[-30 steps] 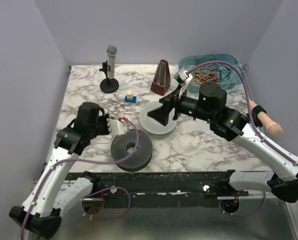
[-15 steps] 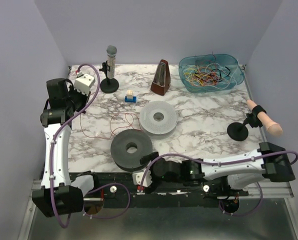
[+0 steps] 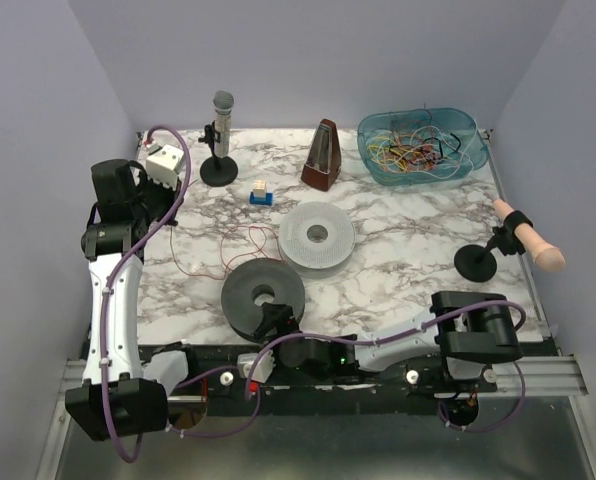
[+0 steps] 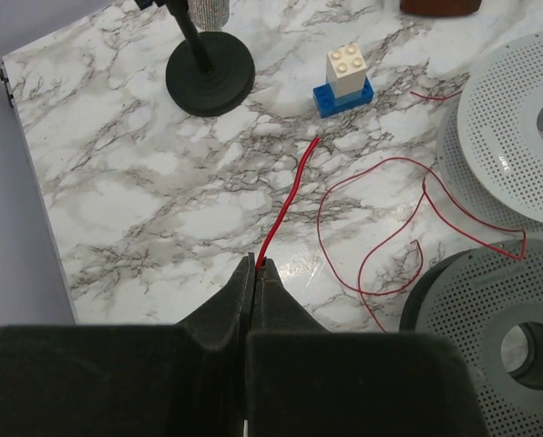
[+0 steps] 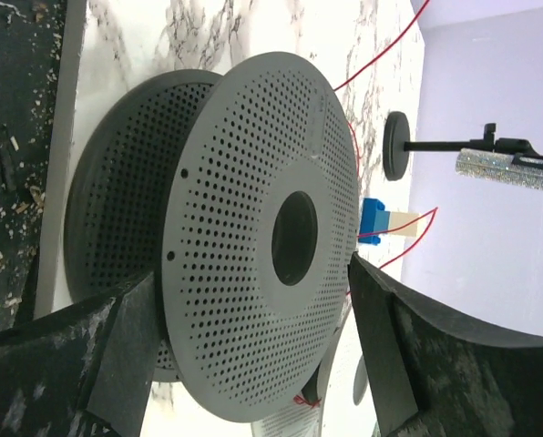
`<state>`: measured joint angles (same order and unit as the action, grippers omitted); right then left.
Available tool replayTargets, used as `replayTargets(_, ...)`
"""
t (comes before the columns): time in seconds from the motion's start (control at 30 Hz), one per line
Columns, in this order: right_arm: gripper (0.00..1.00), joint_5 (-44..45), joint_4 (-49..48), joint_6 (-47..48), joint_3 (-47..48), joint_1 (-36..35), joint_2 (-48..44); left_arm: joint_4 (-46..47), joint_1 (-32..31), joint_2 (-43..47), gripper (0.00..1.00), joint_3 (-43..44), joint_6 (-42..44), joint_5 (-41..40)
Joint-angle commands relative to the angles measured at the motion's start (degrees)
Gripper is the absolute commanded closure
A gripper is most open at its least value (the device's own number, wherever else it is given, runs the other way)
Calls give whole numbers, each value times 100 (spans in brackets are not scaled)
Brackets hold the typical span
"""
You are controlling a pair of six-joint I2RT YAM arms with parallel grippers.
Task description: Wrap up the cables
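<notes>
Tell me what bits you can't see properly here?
- Left wrist view: the gripped end of the red cable vanishes inside the shut left gripper.
- Left wrist view: the top edge cuts most of the head off the microphone.
- Right wrist view: the front disc of the dark spool hides its core, so any winding is unseen.
- Top view: the tangled cables in the blue bin are too small to count.
</notes>
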<state>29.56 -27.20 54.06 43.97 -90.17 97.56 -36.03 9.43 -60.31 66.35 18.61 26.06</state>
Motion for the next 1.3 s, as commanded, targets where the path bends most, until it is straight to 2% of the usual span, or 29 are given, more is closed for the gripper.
replayTargets(0.0,24,436,-865,544,42,-44,465,88,50,-77,100,291,-121,443)
replayTargets(0.07,42,471,-1111,588,-19,-44,580,79,41,-94,100,344,-147,478)
replayTargets(0.1,47,472,-1121,588,-46,-44,615,70,41,-86,100,361,-147,479)
replayTargets(0.2,69,498,-963,378,7,-44,510,0,50,-94,100,423,-95,505)
replayTargets(0.3,99,533,-613,-8,252,-44,151,-97,50,-86,100,467,-51,663)
replayTargets(0.4,99,148,290,-886,585,17,-569,-246,41,-77,100,563,81,926)
replayTargets(0.5,99,-1053,1854,-2352,1157,472,-1263,-448,33,-94,100,782,318,1233)
replayTargets(0.7,99,-4226,3035,-3744,1307,1966,-2126,-685,32,-217,100,1380,670,1673)
replayTargets(0.8,99,-4678,3063,-3851,1071,2468,-2293,-1106,-90,-279,100,1705,933,1849)
replayTargets(0.9,99,-5212,2617,-4026,728,3056,-2460,-1791,-712,-218,100,1786,1433,1666)
replayTargets(1.03,99,-6048,2053,-4097,411,3707,-2496,-2504,-2144,98,100,918,1811,1095)
replayTargets(1.13,99,-6716,1842,-3957,262,4033,-2443,-2392,-2936,397,100,179,1594,560)
replayTargets(1.27,99,-6735,1832,-3737,253,4095,-2391,-2023,-3657,301,100,-402,971,136)
